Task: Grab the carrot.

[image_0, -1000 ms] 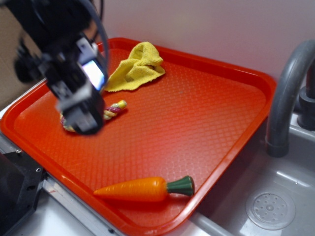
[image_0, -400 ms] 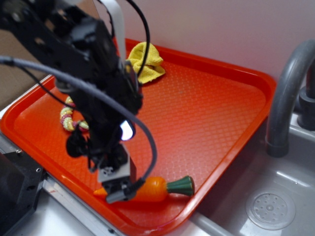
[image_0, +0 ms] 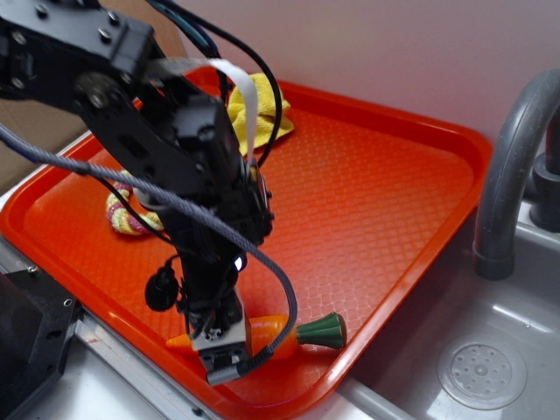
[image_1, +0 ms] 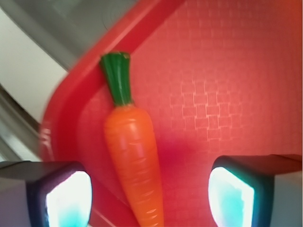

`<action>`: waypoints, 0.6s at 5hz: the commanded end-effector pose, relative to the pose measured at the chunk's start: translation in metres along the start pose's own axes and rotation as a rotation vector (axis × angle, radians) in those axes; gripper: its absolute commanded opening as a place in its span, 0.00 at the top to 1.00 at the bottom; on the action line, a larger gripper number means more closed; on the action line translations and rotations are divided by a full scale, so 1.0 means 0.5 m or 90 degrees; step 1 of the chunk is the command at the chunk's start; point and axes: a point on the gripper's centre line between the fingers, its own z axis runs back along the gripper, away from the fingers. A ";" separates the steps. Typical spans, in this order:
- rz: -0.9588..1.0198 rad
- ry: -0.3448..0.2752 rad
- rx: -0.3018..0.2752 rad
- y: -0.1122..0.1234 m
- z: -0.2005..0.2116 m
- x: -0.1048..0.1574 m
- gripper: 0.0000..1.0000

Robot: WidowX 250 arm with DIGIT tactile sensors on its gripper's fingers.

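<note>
Carrot (image_1: 135, 158) between wide-spread fingers (image_1: 68, 198) of tool (image_1: 149, 198) (nothing gripped).

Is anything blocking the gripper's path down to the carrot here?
Nothing visible does. In the wrist view the carrot lies bare on the tray between the open fingers, nearer the left one. The rope toy and yellow cloth sit far off.

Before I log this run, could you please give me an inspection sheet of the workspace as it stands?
Surface: orange tray, textured, beside a sink.
Job's things: carrot lying flat near the tray's rim, stem towards the sink.
Clutter: yellow cloth; rope toy, partly hidden.
Grippers: gripper open, its fingers either side of the carrot, not closed.
Cables: black cables looping around the arm.
Surroundings: grey faucet, sink drain, pale wall.
</note>
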 end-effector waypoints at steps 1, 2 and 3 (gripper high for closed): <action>-0.003 0.011 0.006 -0.006 -0.039 -0.012 0.00; -0.027 0.019 -0.003 -0.017 -0.066 -0.009 0.00; -0.029 0.025 -0.002 -0.020 -0.075 -0.009 0.04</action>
